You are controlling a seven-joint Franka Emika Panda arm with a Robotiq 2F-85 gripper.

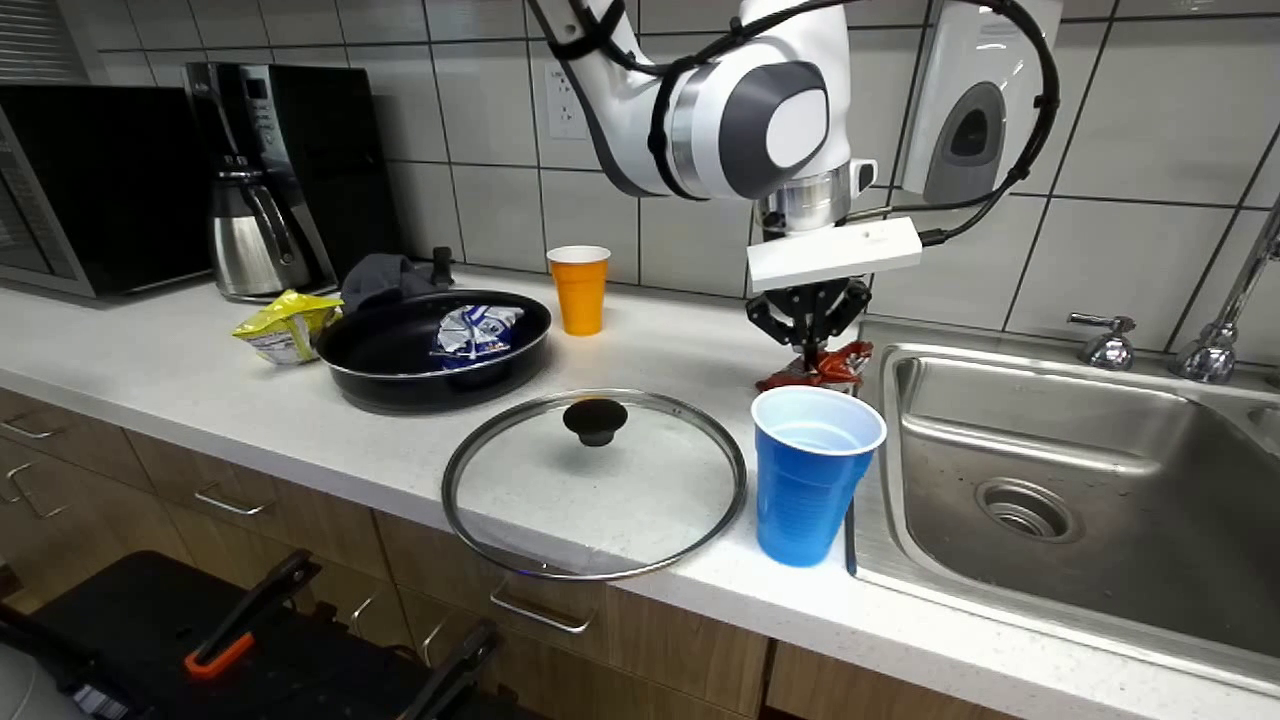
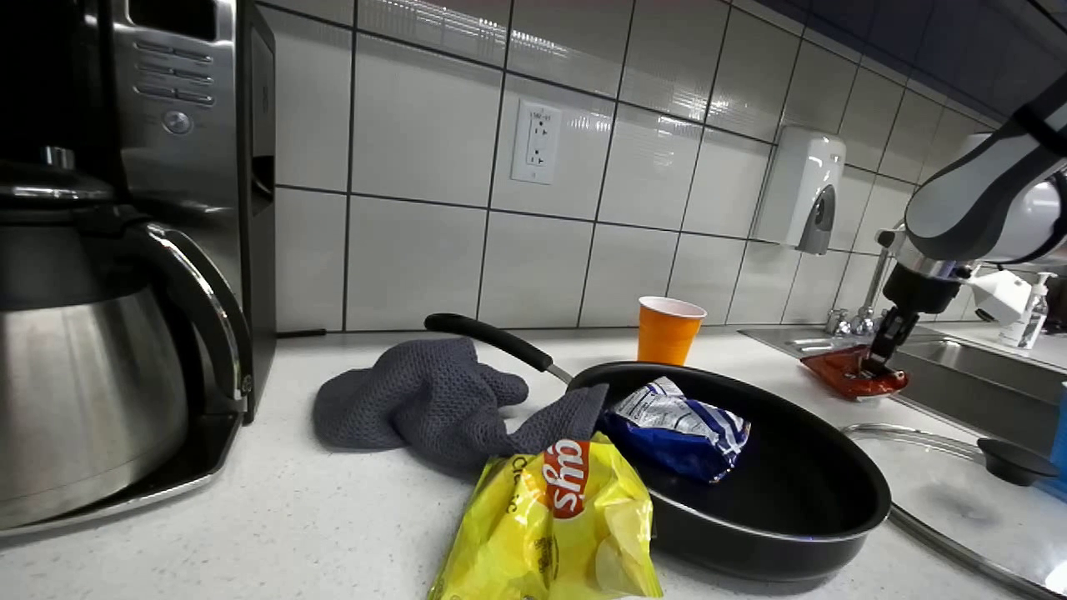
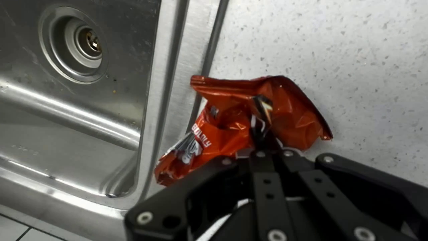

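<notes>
gripper point(image 1: 810, 362): pointing down, jaws drawn together on a fold of the red bag point(image 3: 230, 134) — that bag is what it has hold of
red bag: crumpled, pinched near its middle, at the counter point(image 1: 680, 345) just beside the sink point(image 1: 1120, 530); in the wrist view one end overlaps the sink's metal rim. Whether its underside touches the counter — cannot tell
sink: steel, with a round drain point(image 3: 75, 50) in the basin and a tap point(image 1: 1212, 350) at its back edge
blue cup point(image 1: 812, 490): upright on the counter near the sink's edge, hiding part of the red bag in an exterior view
pan point(image 2: 800, 483): black, on the counter well apart from the gripper, its handle point(image 2: 492, 337) toward the wall
blue bag point(image 2: 679, 429): crumpled, lying inside the pan
lid point(image 1: 600, 490): glass, knob up, between the pan and the blue cup; its near rim reaches past the counter's front edge
yellow bag point(image 2: 550, 525): on the counter just beside the pan
cloth point(image 2: 433, 400): grey, bunched next to the pan, one corner at the pan's rim
orange cup point(image 1: 580, 295): upright, beyond the pan, close to the tiles point(image 1: 490, 110)
coffee maker point(image 1: 300, 170): well away from the arm, with a steel jug point(image 1: 255, 245)
dispenser point(image 1: 960, 130): white, mounted on the tiles
</notes>
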